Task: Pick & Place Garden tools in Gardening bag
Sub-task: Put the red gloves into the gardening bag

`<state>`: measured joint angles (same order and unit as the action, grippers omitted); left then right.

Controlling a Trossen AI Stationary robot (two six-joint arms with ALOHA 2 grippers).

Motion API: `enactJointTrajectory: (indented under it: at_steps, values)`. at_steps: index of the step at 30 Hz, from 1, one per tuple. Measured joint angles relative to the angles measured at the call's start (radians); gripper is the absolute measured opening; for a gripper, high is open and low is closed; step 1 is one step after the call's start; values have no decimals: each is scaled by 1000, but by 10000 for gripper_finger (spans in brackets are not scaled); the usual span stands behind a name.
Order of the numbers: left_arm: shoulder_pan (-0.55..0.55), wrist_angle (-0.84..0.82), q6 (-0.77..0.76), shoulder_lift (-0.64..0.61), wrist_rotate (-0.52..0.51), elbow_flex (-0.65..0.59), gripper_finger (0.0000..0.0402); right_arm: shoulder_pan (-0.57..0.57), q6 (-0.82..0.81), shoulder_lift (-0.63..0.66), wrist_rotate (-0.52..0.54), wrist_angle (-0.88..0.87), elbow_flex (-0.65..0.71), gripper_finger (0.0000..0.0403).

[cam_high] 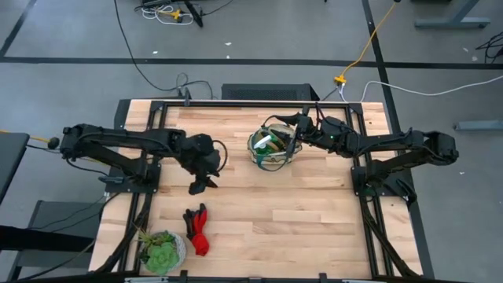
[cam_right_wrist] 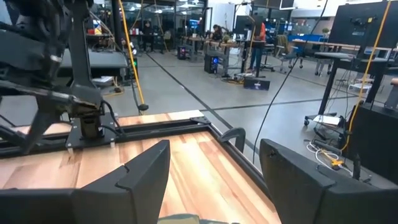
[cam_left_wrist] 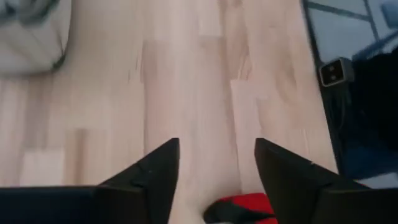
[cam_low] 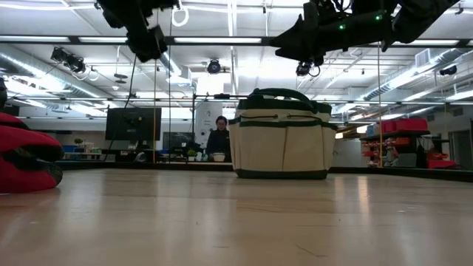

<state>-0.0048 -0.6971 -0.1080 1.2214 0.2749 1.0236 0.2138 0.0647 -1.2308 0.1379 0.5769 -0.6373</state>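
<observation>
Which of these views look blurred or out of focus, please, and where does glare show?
Left wrist view: soft with blur across the table and pale pot. Low view: red gloves out of focus up close, ceiling lights glaring behind the gardening bag. High view: evenly lit.

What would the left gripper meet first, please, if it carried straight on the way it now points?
Probably the bare wooden table: the left gripper, fingers apart, points down at it. The red gloves lie at the view's edge, seemingly off that line.

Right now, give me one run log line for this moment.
left gripper: open, empty, above table near gloves | right gripper: open, over gardening bag | gloves: not yet bagged
</observation>
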Motion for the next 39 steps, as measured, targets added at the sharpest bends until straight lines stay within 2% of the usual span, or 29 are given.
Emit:
enactJointTrajectory:
  at_steps: [3,7,16,25,31,39]
  values:
    - [0,-42,-93,24,4,-1,241,0,11,0,0,6,0,249]
    - [-15,-63,-133,47,11,0,263,0,24,0,0,8,0,249]
    - [-64,-54,-183,62,6,0,268,0,26,0,0,1,0,249]
    - [-179,-177,-512,62,-62,0,248,0,27,0,-1,7,0,249]
    - [-256,-176,-741,63,-100,0,241,0,47,0,-61,6,0,249]
    - [-333,-184,-1007,105,-103,0,240,0,50,0,-69,5,0,249]
